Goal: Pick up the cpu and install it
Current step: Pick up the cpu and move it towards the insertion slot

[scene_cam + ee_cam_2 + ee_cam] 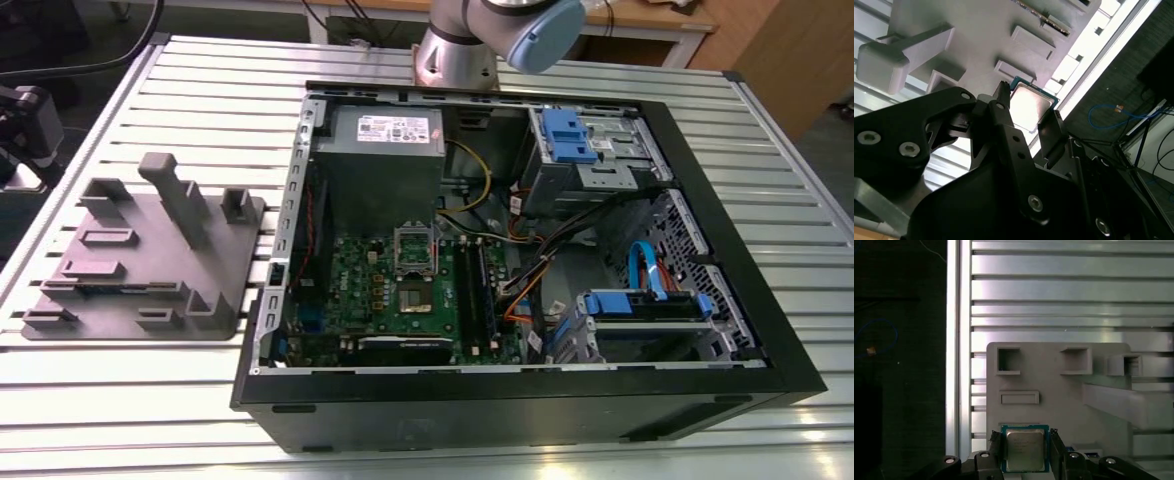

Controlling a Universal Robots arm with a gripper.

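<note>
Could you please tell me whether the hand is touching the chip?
Touching: in the first wrist view the hand has a finger tight against each side of the chip, with no gap.

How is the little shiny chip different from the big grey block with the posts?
The cpu is small, flat and square; the fixture is far bigger, with upright posts and pockets. The cpu has a shiny metal top and a green rim; the fixture is dull and plain. The cpu is held between the fingers of the gripper; the fixture lies on the slatted table. Both look grey on top.
</note>
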